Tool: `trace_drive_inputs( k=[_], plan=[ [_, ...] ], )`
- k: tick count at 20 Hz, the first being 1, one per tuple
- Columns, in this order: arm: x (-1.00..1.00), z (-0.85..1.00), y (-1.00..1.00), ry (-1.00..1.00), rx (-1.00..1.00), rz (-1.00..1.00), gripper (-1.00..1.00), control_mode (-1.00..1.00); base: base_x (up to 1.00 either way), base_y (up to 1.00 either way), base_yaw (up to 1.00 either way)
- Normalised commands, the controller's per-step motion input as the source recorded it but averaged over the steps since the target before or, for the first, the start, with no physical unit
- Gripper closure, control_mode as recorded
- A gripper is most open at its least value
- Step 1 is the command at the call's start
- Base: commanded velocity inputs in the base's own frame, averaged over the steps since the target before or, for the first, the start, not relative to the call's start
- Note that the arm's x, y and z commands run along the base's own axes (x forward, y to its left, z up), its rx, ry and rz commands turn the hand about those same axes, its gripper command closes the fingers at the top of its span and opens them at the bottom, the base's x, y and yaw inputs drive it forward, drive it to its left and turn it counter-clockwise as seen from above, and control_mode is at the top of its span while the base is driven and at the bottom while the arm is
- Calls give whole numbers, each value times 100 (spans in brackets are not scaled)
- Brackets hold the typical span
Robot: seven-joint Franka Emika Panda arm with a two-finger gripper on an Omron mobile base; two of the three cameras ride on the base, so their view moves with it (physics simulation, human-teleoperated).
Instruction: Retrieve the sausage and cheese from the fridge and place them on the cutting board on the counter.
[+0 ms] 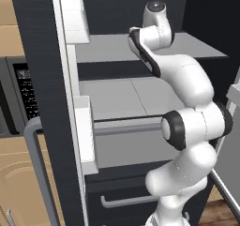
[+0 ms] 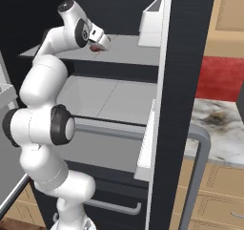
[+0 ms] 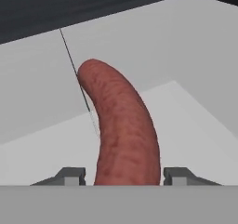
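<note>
no readable text, labels, or numbers

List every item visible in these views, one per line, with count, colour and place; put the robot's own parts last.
Short curved reddish-brown sausage: one, reddish-brown, lying on the upper fridge shelf, between the gripper's fingertips.
Tall black fridge: one, black, doors open, in front of the robot.
Light grey inner shelves: at least two, light grey, stacked inside the fridge.
White door bins: several, white, on the inner sides of the open doors.
Grey bar handle: grey, on the open door at the right.
Lower drawer: black with a grey handle, under the shelves.
Marble counter: one, white-grey with brown veining, right of the fridge.
Black-panelled oven: one, left of the fridge.
White arm: one, reaching to the upper shelf.
Gripper: one, jaws on either side of the sausage, contact not discernible.
</note>
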Motion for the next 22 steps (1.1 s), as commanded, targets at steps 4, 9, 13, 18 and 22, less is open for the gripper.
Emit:
trace_drive_inputs(
  k=[4,9,13,18,22],
  plan=[
    [-50,18,-18,-13,0,17,100,-100,0,0,0],
    [-96,2,-15,-7,-9,13,100,-100,0,0,0],
    [-100,4,-33,-9,-10,5,100,-100,0,0,0],
    [-100,18,-41,-9,-7,10,100,-100,0,0,0],
    [-100,52,-3,-14,0,18,100,-100,0,0,0]
  ],
)
